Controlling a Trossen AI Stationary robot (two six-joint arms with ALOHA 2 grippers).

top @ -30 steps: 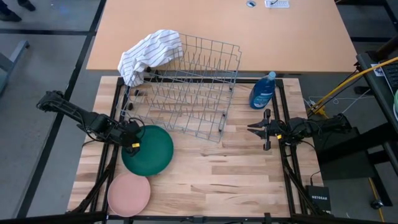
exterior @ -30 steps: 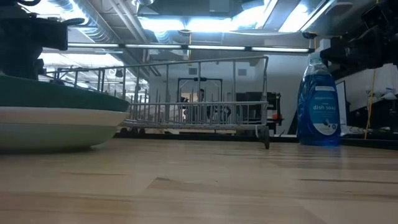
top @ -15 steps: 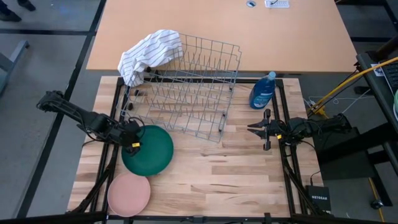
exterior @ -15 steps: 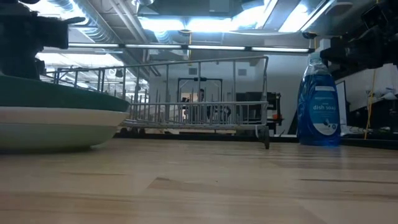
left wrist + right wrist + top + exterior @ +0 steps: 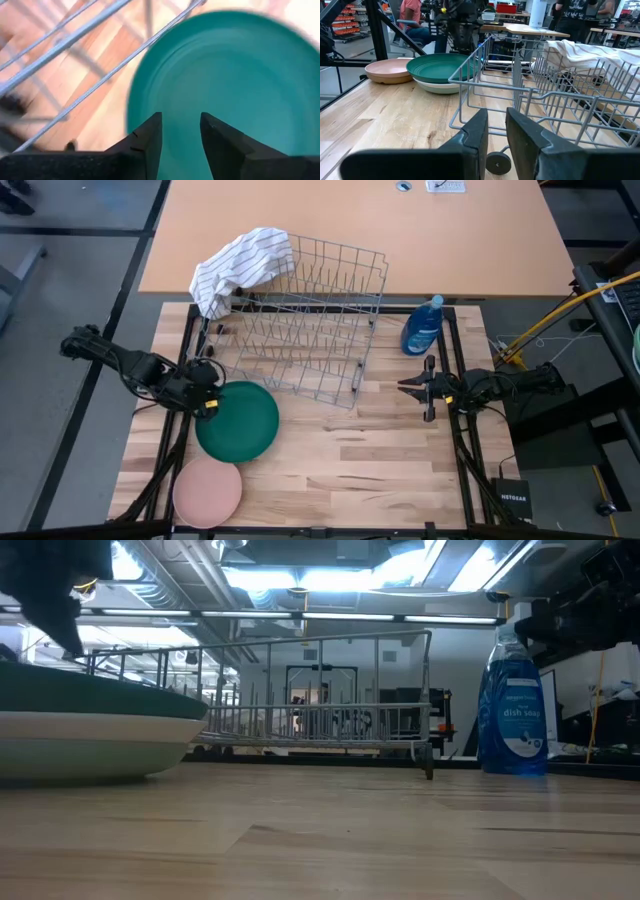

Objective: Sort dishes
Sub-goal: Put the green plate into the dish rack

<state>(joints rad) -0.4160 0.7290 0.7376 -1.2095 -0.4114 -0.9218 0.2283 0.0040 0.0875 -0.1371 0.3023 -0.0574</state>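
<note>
On the wooden desk (image 5: 350, 450) the wire rack (image 5: 295, 330) is sitting empty, so sorting is barely beginning: the left tool (image 5: 207, 402) is hovering released at the dark green plate (image 5: 240, 422) stacked on a white plate (image 5: 90, 745), the pink plate (image 5: 207, 492) lying near.

A robotics lab — shelving with bins (image 5: 350, 22), worktables (image 5: 530, 31), ceiling strip lights (image 5: 330, 578).

Big workshop space: bright strip lights (image 5: 330, 580) overhead, grey floor (image 5: 70, 290), a tan desk (image 5: 350, 225) right behind the butcher-block table (image 5: 340, 460). Shelving (image 5: 347, 25) and workbenches (image 5: 530, 31) farther back, people (image 5: 412, 17) sitting around.
</note>
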